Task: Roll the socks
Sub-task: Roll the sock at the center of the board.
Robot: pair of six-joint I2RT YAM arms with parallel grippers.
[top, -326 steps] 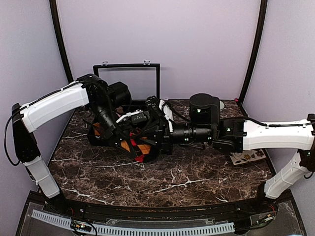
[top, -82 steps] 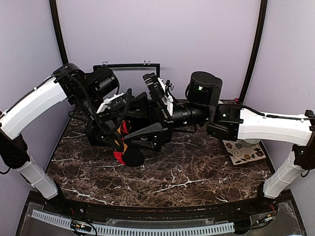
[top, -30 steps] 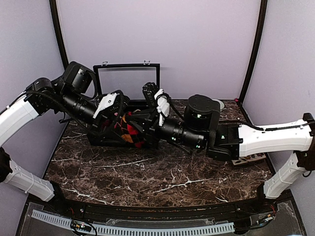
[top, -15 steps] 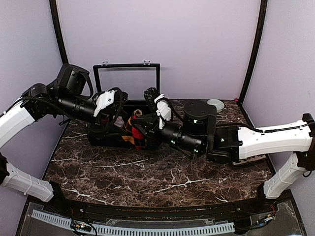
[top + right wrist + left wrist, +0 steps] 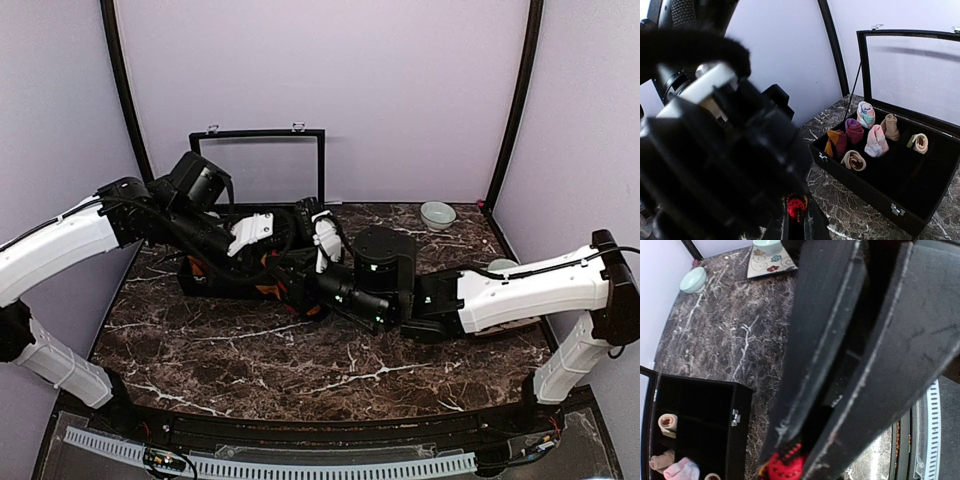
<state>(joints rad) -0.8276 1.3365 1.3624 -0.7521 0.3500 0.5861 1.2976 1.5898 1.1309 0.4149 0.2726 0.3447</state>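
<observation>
A black sock with red-orange argyle diamonds (image 5: 268, 290) is bunched between both grippers, just in front of the black box. My left gripper (image 5: 278, 266) is shut on it; in the left wrist view its fingers (image 5: 805, 390) stand nearly together, with a red patch of the sock (image 5: 784, 466) at their tips. My right gripper (image 5: 300, 290) comes in from the right and is shut on the same sock; the red knit (image 5: 796, 206) shows between its fingertips. The cream striped sock is rolled up in the box.
The open black box (image 5: 200, 285) stands at the back left with its lid (image 5: 258, 165) upright. It holds several small sock rolls (image 5: 875, 141). A pale bowl (image 5: 437, 214) sits at the back right. A floral plate (image 5: 772, 262) lies on the right.
Both grippers have come down and closer together with the sock. The left arm has swung right and the right arm has dropped toward the table in front of the box.
</observation>
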